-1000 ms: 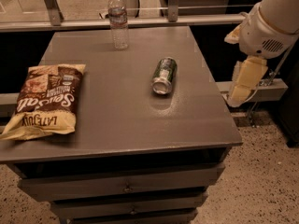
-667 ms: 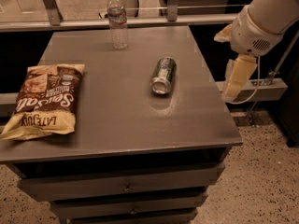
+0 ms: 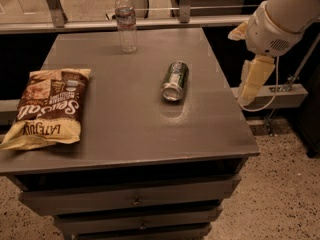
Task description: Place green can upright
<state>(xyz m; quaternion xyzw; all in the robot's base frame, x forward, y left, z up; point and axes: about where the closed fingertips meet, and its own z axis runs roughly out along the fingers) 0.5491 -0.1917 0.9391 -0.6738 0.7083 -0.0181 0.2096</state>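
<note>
The green can [image 3: 175,80] lies on its side near the middle of the grey table [image 3: 125,129]. Its silver end faces the front and its length runs towards the back. My gripper [image 3: 241,66] hangs off the table's right edge, to the right of the can and a little above the tabletop. It is open and empty, its pale fingers [image 3: 252,79] spread apart. It does not touch the can.
A clear water bottle [image 3: 126,21] stands upright at the table's back edge. A brown chip bag [image 3: 47,106] lies flat at the left. Drawers [image 3: 135,201] sit below the tabletop. A rail and a ledge [image 3: 280,96] run behind and to the right.
My arm and gripper have moved left, closer to the table's right edge. The can, bottle and bag have not moved.
</note>
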